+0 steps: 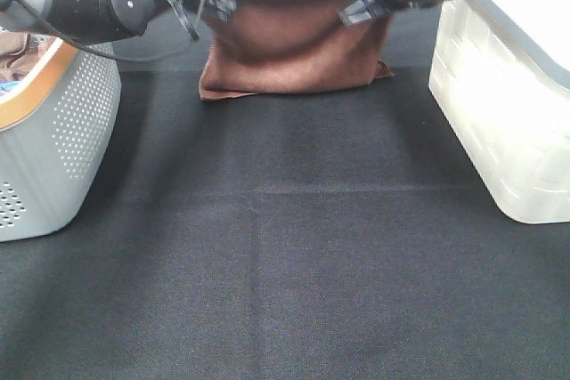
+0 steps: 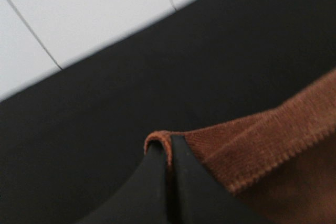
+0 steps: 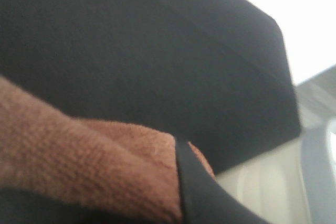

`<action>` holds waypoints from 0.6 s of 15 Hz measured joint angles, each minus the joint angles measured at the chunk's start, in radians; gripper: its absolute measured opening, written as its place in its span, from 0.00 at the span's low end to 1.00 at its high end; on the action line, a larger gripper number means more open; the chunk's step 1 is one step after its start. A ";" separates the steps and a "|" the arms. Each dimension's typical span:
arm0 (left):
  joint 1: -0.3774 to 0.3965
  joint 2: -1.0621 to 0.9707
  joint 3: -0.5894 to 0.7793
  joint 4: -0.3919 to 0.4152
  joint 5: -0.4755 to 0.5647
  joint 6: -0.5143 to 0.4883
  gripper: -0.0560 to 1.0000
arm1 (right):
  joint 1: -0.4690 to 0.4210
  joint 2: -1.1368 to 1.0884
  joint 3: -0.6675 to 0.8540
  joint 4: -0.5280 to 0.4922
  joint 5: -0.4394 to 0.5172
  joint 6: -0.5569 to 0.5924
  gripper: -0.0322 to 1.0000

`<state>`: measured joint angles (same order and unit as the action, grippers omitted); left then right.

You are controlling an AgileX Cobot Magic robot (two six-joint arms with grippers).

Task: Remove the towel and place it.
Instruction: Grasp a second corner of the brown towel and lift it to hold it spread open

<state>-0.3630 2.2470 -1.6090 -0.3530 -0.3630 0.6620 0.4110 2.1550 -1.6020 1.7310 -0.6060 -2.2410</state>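
1. The brown towel hangs spread between the two grippers at the far side of the desk, beyond and to the right of the grey basket. Its lower edge touches the black desk surface.
2. The left gripper is to the right of the basket, at the towel's upper left corner. In the left wrist view its jaws are pressed together on a hemmed corner of the towel.
3. The right gripper is farther right of the basket, at the towel's other upper corner. The right wrist view shows towel cloth bunched against one dark finger, so it is clamped on the towel.
4. A white bin stands across the desk from the basket, well apart.
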 joint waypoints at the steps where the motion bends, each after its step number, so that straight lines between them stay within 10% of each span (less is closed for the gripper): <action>1: 0.000 -0.007 0.000 0.000 0.101 0.001 0.05 | 0.013 0.000 0.002 0.005 -0.048 -0.031 0.03; 6: -0.006 -0.104 0.000 0.000 0.559 0.019 0.05 | 0.115 -0.002 0.002 0.014 -0.232 -0.101 0.03; 9: -0.006 -0.133 0.000 0.000 0.652 0.019 0.05 | 0.124 -0.002 0.002 0.017 -0.244 -0.085 0.03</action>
<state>-0.3690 2.1140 -1.6090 -0.3530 0.2890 0.6810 0.5350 2.1530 -1.6000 1.7480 -0.8500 -2.3260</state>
